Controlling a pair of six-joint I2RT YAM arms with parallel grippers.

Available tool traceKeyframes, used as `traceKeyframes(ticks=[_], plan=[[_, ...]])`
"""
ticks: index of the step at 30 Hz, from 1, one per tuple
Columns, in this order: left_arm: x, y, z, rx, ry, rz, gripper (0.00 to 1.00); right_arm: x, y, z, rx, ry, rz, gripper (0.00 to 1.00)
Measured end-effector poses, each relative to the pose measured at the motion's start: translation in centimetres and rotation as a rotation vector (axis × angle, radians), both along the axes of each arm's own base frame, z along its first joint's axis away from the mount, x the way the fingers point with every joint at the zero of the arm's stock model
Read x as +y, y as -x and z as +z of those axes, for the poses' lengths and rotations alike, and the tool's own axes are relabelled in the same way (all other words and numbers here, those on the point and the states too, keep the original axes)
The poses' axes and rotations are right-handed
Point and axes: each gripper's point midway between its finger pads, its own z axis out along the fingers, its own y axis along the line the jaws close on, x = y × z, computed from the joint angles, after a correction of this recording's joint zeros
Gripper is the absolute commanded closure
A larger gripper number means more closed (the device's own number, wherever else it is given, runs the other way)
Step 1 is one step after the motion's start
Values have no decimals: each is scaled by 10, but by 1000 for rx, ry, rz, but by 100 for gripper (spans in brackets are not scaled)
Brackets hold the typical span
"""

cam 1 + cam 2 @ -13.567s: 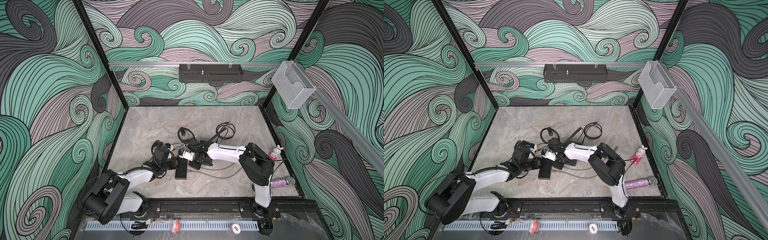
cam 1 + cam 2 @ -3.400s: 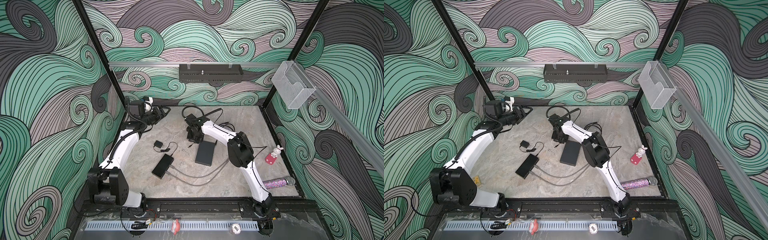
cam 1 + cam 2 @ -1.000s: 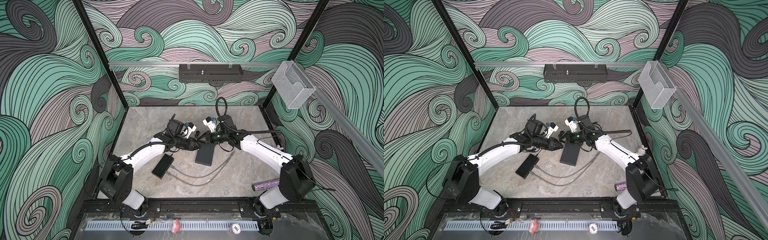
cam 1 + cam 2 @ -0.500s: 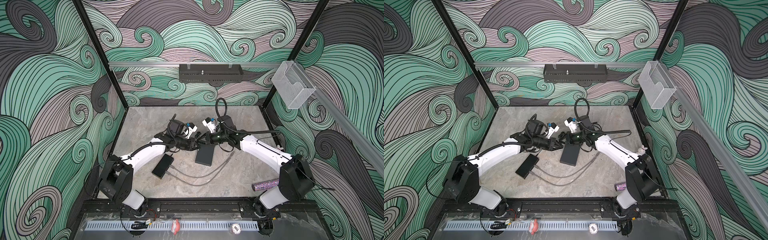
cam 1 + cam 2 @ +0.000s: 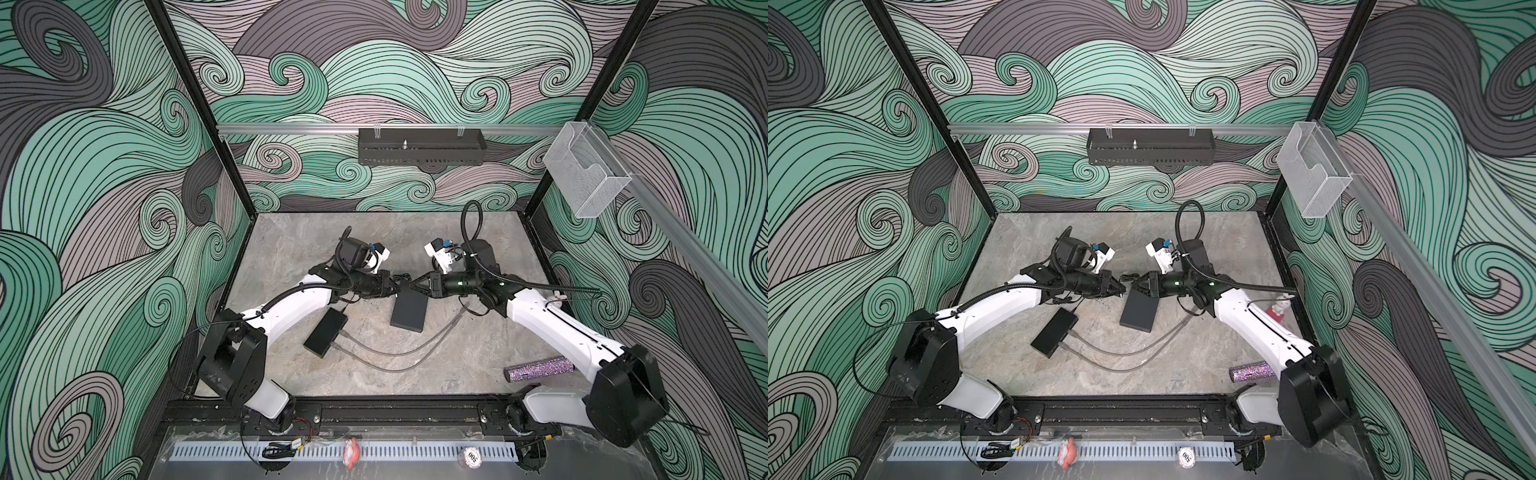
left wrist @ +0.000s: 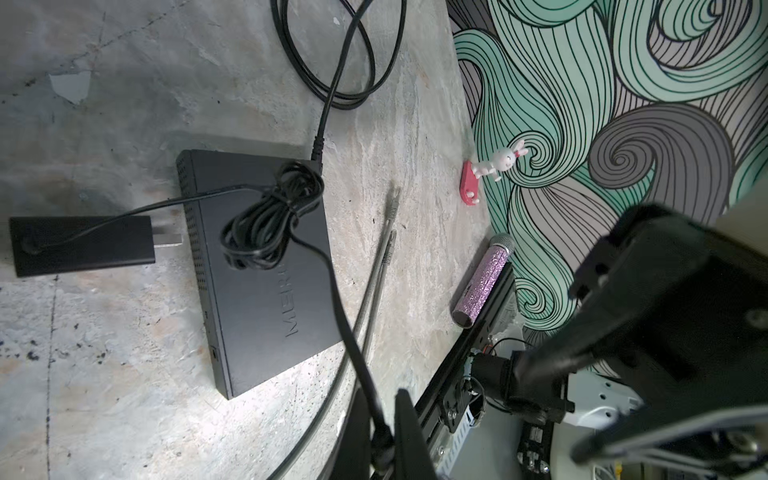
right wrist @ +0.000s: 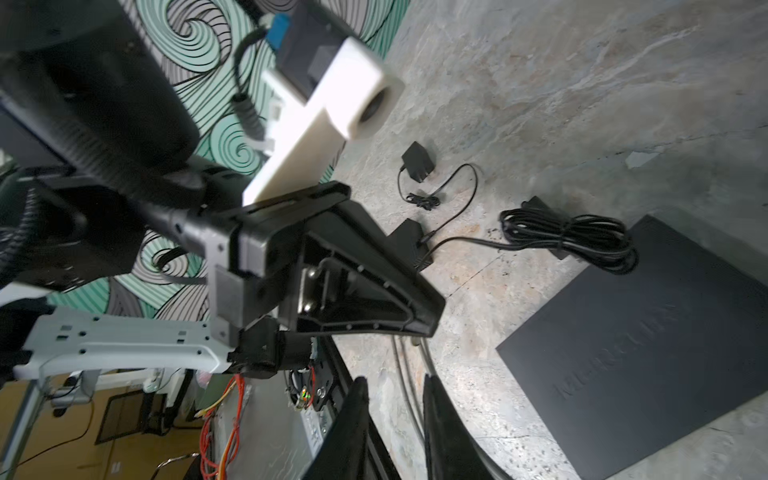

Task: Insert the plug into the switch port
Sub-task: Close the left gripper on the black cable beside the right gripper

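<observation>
Your left gripper [image 6: 381,409] is clamped on the black power cord [image 6: 337,307], the cord's end hidden in the grip and its coil over the switch [image 5: 409,309] lying mid-table. Your right gripper [image 7: 395,386], facing it, stands slightly parted and empty.

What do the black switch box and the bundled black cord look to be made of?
Switch box: matte black hard shell, likely painted sheet metal or plastic; crisp edges, rows of vent holes, pressed-in logo.
Black cord: soft rubbery or vinyl sheath with a faint sheen; it bends into a tight bundle.
</observation>
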Motion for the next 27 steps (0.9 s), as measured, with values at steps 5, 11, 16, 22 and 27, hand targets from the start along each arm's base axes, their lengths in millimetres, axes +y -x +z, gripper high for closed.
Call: traceKeyframes(ticks=[5,11,16,22,27], plan=[[1,-3,17,11,42,59,100,10,12,-10,36,-33,68,77],[-1,-2,34,1,86,77,100,19,16,-17,55,-36,100,76],[-3,-1,36,10,96,83,100,25,15,-22,69,-30,111,76],[-5,1,36,13,97,78,100,31,11,-17,61,-37,118,76],[-6,0,38,6,102,76,100,34,7,-10,48,-44,118,77]])
